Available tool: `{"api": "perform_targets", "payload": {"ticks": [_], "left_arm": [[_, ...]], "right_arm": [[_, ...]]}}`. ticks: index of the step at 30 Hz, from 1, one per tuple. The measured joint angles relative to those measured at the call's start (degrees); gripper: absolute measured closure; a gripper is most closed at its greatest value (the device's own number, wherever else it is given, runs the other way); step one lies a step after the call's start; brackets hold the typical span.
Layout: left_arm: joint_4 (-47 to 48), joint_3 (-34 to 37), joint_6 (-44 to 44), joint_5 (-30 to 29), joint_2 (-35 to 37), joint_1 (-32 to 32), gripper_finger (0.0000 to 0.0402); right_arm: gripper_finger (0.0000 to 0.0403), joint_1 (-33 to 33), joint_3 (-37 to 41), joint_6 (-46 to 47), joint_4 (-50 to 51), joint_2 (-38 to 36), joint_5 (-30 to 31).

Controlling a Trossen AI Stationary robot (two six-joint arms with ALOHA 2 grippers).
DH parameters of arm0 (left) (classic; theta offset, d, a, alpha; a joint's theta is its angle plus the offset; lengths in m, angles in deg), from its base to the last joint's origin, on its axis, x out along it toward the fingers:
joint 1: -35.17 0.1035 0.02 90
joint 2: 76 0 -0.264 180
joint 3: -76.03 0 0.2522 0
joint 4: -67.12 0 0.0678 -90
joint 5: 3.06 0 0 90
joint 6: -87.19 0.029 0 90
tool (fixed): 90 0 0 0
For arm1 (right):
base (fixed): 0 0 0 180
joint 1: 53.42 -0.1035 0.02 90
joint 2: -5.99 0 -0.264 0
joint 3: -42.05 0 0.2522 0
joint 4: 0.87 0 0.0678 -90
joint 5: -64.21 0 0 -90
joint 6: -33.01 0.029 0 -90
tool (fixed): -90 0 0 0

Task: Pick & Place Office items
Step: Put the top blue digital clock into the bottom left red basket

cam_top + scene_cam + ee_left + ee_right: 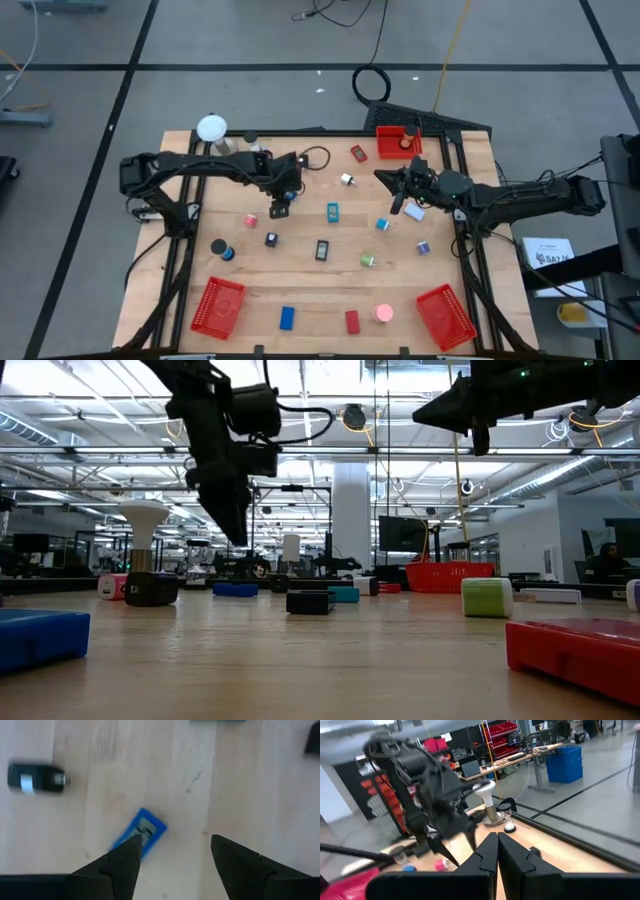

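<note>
The left gripper (281,207) hung at centre left of the high view, its fingers (125,865) spread and holding nothing, poised over a small blue block (141,834) that lay flat on the wooden worktop (300,275). In the left wrist view the block sat skewed, partly behind one finger and not centred in the gap. It looked rigid, light and smooth-faced, so it would probably slide or spin if nudged on one corner; the surest hold seemed to be across its two long flat sides, with the gap centred over it first. The right gripper (397,200) waited at centre right of the high view, raised off the worktop, its fingers pressed together on nothing. The other office items lay scattered across the worktop, with three red baskets (218,305) toward its edges.
</note>
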Motion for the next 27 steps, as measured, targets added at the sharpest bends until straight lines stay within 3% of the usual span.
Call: {"api": "perform_targets", "payload": {"ticks": [7,13,16,22,27], "left_arm": [[-2.5,0.0,11.4,1.3,-4.8,3.7,0.0162],[-3.5,0.0,19.1,2.8,-7.5,6.8,0.0162],[-3.2,0.0,21.9,3.8,-9.3,7.2,0.0162],[-3.3,-0.2,23.5,2.6,-12.6,5.9,0.0163],[-3.8,-0.2,19.0,2.2,-12.8,5.7,0.0164]], "right_arm": [[0.0399,0.0,0.0,11.2,-0.3,0.0,0.1],[0.04,0.0,0.0,6.8,-0.4,0.0,-8.5],[0.0402,0.0,0.0,7.9,-0.3,0.0,-8.8],[0.0402,0.1,0.0,7.5,-1.3,0.0,-8.8],[0.0402,0.1,0.0,7.3,-1.9,0.0,-8.8]]}}
